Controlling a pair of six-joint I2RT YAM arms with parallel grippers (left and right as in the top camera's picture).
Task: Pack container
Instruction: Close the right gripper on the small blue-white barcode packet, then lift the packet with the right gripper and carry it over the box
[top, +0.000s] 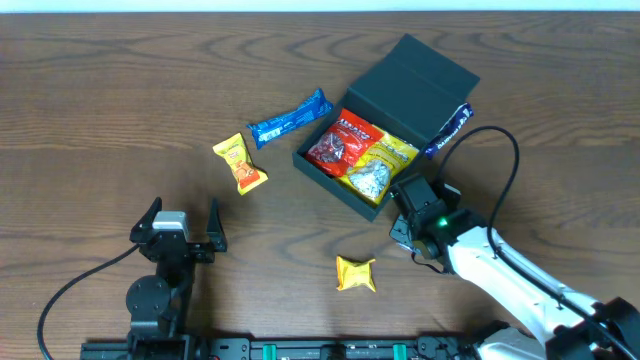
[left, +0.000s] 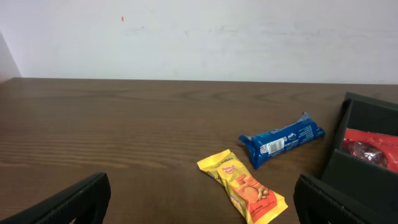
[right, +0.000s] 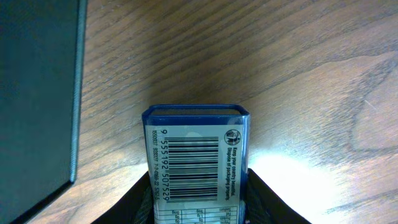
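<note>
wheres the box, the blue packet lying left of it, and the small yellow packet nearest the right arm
dark teal box (top: 420, 80), overhead view, on its open lid.
blue packet (top: 288, 118), overhead view, middle of the wrapper.
small yellow packet (top: 355, 273), overhead view, centre of the wrapper.

- Barcode label (right: 194, 165) on the blue packet (right: 196, 117) gripped between the fingers of the right tool (right: 198, 208): digits "9 555192 507529".
- Fine print beside and beneath that barcode, toward the tool: too small to read.
- Second blue packet (left: 283, 140) and yellow packet (left: 244, 186), ahead of the left tool (left: 199, 205): printing illegible.
</note>
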